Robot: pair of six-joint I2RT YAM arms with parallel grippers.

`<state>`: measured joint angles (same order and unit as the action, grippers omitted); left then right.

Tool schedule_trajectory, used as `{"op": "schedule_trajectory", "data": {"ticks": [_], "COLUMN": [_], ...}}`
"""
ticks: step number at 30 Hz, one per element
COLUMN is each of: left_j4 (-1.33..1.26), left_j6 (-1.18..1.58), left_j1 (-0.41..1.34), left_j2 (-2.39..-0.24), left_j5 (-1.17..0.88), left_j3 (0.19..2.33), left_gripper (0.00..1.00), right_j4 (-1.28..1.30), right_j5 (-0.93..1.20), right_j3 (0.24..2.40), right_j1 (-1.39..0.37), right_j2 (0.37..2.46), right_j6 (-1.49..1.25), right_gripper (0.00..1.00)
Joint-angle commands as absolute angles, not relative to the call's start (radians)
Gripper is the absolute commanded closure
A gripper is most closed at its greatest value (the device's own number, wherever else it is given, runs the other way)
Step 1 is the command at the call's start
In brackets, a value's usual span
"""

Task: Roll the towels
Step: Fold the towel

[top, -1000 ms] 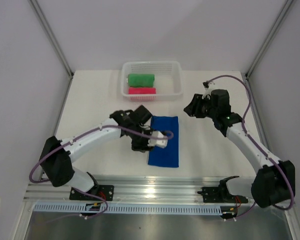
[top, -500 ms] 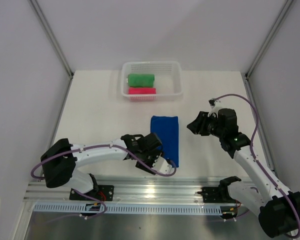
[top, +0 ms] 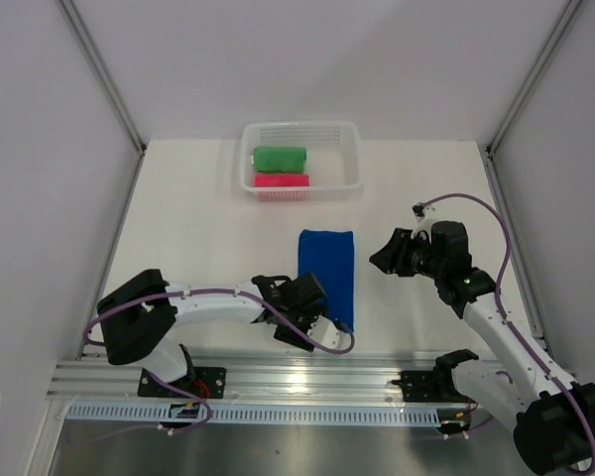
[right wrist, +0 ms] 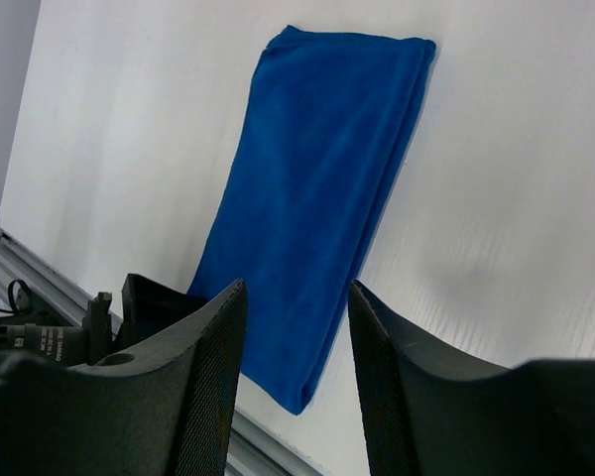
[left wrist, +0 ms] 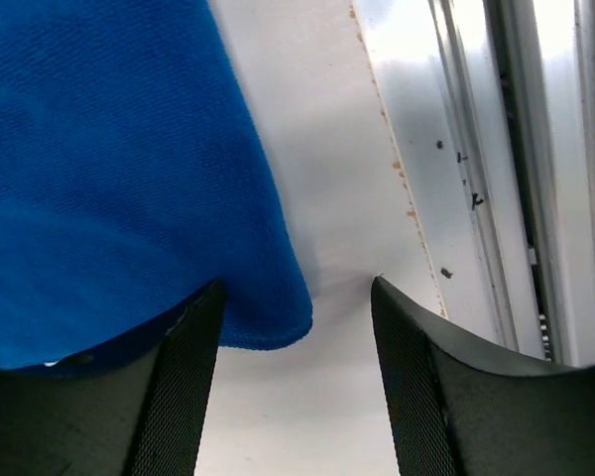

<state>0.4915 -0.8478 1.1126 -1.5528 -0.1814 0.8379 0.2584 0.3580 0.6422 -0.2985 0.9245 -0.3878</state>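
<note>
A royal blue towel point(top: 328, 270) lies folded flat in a long strip mid-table. My left gripper point(top: 314, 319) sits low at the strip's near left corner. In the left wrist view its jaws are open, with the blue towel's point(left wrist: 109, 169) corner just inside the left finger point(left wrist: 183, 387), touching nothing I can make out. My right gripper point(top: 380, 257) hovers to the right of the strip, open and empty, looking along the blue towel point(right wrist: 322, 188). A green towel point(top: 280, 158) and a pink towel point(top: 281, 180) lie rolled in the basket.
The white mesh basket point(top: 349, 159) stands at the back centre. The metal rail point(top: 307, 377) runs along the near edge, right behind my left gripper, and shows as the rail point(left wrist: 516, 169) in the left wrist view. White walls close in both sides.
My left gripper slid off the towel's middle down to its near left corner and opened wider. My right arm pulled back toward the near right and dropped lower.
</note>
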Motion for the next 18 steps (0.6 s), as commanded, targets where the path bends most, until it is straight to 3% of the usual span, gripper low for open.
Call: {"op": "schedule_trajectory", "data": {"ticks": [1,4,5,11,18], "left_j4": [0.433,0.411,0.407,0.408,0.561], "left_j6": [-0.801,-0.775,-0.769,-0.753,-0.683], "left_j1": [1.118,1.118,1.118,1.097,0.962], "left_j2": [-1.565,-1.571,-1.572,-1.552,-1.482], "left_j5": [-0.143,-0.120,-0.115,-0.101,-0.308], "left_j3": [0.796,0.782,0.776,0.773,0.876], "left_gripper": [0.36,0.47,0.61,0.99,0.99], "right_j4": [0.238,0.175,0.160,0.089,0.052], "right_j5": [0.408,0.429,0.436,0.449,0.465], "right_j3": [0.654,0.650,0.649,0.661,0.638], "right_j1": [-0.301,-0.301,-0.299,-0.301,-0.301], "right_j2": [0.893,0.871,0.867,0.880,0.879], "right_j6": [-0.379,-0.362,-0.350,-0.180,-0.005], "right_gripper": [0.51,0.50,0.50,0.48,0.47]}}
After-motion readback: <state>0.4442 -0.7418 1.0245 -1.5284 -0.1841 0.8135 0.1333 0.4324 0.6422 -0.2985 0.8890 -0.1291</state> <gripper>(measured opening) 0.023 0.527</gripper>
